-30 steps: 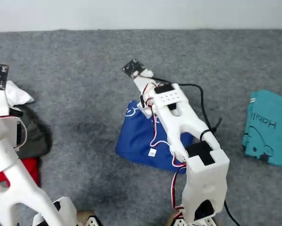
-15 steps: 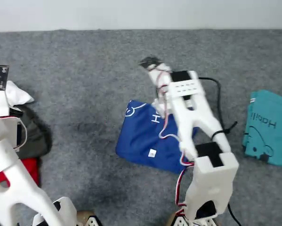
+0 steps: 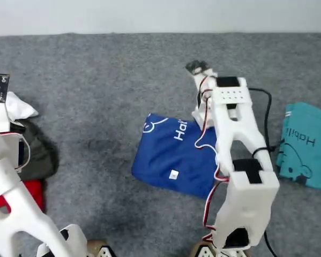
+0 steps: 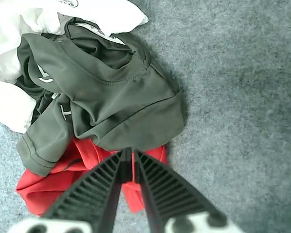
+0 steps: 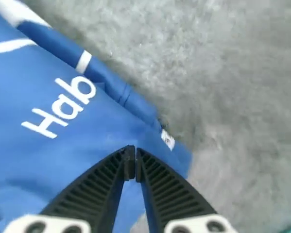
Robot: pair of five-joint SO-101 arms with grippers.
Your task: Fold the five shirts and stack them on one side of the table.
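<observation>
high camera overlooks the table (image 3: 96,75); wrist cameras look down closely; blue shirt (image 3: 165,155) shared.

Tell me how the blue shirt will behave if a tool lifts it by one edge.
The blue shirt is soft cloth with rounded folds, so it would likely droop and unfold. It looks thin, so probably light. On the fuzzy grey table cover it may bunch rather than slide if pushed.
</observation>
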